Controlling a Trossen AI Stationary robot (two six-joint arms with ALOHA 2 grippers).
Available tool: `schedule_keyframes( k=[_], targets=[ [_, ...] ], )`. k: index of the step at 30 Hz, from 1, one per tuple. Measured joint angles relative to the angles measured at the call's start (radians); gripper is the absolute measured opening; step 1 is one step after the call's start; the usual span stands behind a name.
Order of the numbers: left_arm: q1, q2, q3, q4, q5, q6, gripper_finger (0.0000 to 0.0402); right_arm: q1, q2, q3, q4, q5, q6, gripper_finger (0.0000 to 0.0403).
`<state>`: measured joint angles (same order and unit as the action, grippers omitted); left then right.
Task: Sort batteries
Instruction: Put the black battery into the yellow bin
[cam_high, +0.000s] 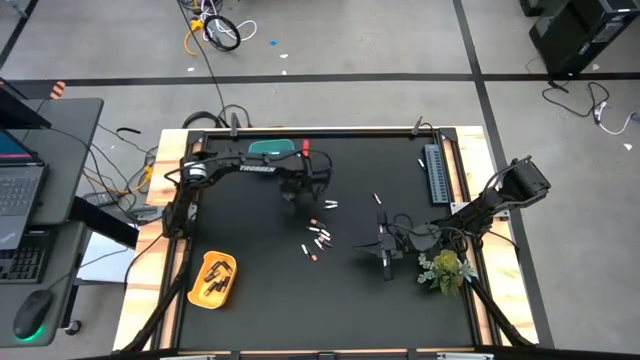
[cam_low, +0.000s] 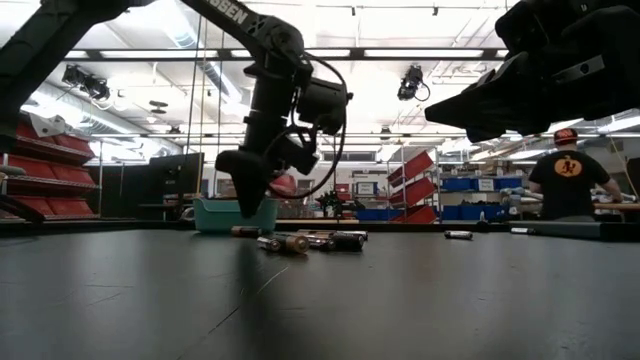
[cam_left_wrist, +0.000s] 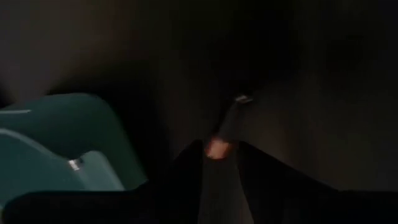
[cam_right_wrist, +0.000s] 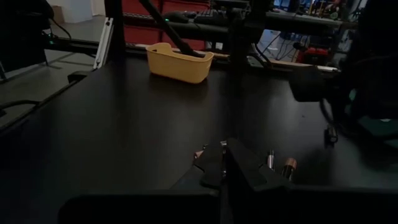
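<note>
My left gripper (cam_high: 296, 192) hangs over the far middle of the black table, fingers pointing steeply down, open over one battery (cam_left_wrist: 229, 124). The teal bin (cam_high: 272, 148) stands just beyond it at the far edge. A cluster of small batteries (cam_high: 318, 240) lies on the table's middle, seen lying flat in the low view as batteries (cam_low: 310, 240). Two more batteries (cam_high: 330, 205) lie nearer the gripper. My right gripper (cam_high: 385, 256) is held high and level right of the cluster, shut, with nothing between its fingers (cam_right_wrist: 239, 167). My left gripper's two fingertips stand open on either side of the battery's copper-coloured end (cam_left_wrist: 216, 148). The fingers come from above, slanting down. The battery lies on the table beyond the fingertips, its silver tip (cam_left_wrist: 242, 99) farthest away.
A yellow bin (cam_high: 213, 279) with several batteries in it stands at the near left. A grey ribbed strip (cam_high: 435, 172) lies at the far right, and a small green plant (cam_high: 445, 270) at the right edge. A person (cam_low: 568, 180) stands in the room beyond.
</note>
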<state>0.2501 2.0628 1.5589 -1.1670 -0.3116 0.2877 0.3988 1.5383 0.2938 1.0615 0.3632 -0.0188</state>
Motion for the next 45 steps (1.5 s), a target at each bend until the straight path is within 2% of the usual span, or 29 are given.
schedule_keyframes(
  k=[3, 9, 15, 19, 24, 28, 38, 45],
  targets=[
    [0.028, 0.0, 0.0, 0.014, -0.004, 0.057, 0.0114, 0.0, 0.0, 0.0, 0.0, 0.0, 0.0, 0.0009],
    [0.075, -0.001, -0.008, 0.031, 0.115, 0.129, 0.0114, 0.0, 0.0, 0.0, 0.0, -0.001, -0.004, 0.0009],
    [0.076, 0.001, -0.088, 0.095, 0.176, 0.204, 0.0114, 0.0, 0.0, 0.0, 0.0, -0.001, -0.008, 0.0009],
    [0.075, -0.006, -0.136, 0.144, 0.148, 0.202, 0.0114, 0.0, 0.0, 0.0, 0.0, -0.001, -0.009, 0.0009],
    [0.071, -0.006, -0.158, 0.17, 0.122, 0.147, 0.0101, 0.0, 0.0, 0.0, 0.0, -0.001, -0.01, 0.0009],
    [0.048, -0.004, -0.159, 0.17, 0.107, 0.144, 0.0052, 0.0, 0.0, 0.0, -0.001, -0.001, -0.01, 0.0009],
    [-0.036, -0.012, -0.15, 0.152, 0.039, 0.034, 0.0052, -0.001, 0.0, 0.0, -0.001, -0.001, -0.008, 0.0009],
    [-0.053, -0.153, -0.14, 0.124, 0.112, -0.081, 0.0052, -0.001, 0.0, 0.0, -0.001, -0.001, -0.007, 0.0009]
  ],
)
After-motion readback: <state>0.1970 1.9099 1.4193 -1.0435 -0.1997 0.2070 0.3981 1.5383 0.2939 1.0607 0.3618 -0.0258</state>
